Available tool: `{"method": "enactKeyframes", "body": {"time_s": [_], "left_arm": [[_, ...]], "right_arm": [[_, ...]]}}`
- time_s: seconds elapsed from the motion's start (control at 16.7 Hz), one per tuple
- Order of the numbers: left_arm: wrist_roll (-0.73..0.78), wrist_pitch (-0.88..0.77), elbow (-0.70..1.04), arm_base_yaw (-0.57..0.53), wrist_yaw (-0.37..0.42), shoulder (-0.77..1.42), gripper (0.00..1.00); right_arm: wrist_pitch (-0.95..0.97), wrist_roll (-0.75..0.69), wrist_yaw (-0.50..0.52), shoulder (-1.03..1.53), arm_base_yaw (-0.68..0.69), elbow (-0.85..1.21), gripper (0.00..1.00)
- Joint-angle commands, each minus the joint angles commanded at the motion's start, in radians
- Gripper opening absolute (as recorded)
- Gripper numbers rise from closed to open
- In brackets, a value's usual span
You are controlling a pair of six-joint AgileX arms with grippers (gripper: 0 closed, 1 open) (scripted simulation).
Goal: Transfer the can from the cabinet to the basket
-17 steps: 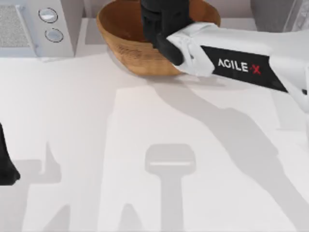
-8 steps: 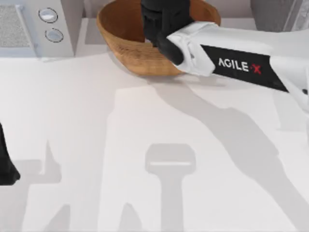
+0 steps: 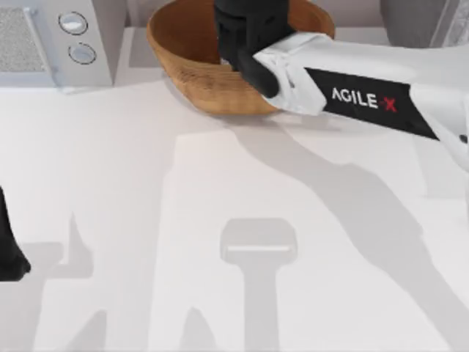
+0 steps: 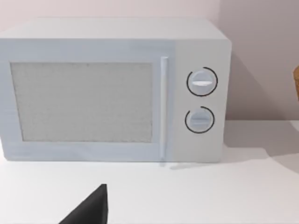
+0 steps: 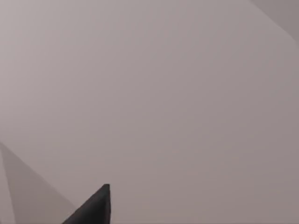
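White desk [image 3: 146, 191] surface, plain and shadow-marked, carries all items noted. Left arm parked at the desk's left edge; left claw [image 3: 9, 253] seen as a dark tip, and whether it is wide or narrow cannot be told. White appliance [image 4: 112, 91] with two round knobs stands ahead of the left claw, upright, door shut. Basket [image 3: 192, 55] sits at the far edge of the desk. Right arm [image 3: 366, 99] reaches in from the right; right claw [image 3: 249, 29] is positioned over the basket's interior, its dark body covering the middle of the bowl. Right claw's opening cannot be told. Can not located. Cabinet [image 3: 410, 22] stands to the right of the right claw, in the far right corner.
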Motion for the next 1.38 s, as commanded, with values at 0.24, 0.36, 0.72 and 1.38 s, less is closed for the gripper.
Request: {"method": "enactKeyframes", "body": {"time_s": [0.24,0.36,0.72,1.38], "left_arm": [[0.000,0.000,0.000,0.000,0.000,0.000,1.00],[0.000,0.000,0.000,0.000,0.000,0.000,1.00],[0.000,0.000,0.000,0.000,0.000,0.000,1.00],[0.000,0.000,0.000,0.000,0.000,0.000,1.00]], "right_arm": [[0.000,0.000,0.000,0.000,0.000,0.000,1.00],[0.000,0.000,0.000,0.000,0.000,0.000,1.00],[0.000,0.000,0.000,0.000,0.000,0.000,1.00],[-0.019,-0.001,-0.029,-0.103,-0.029,-0.080,1.00]]}}
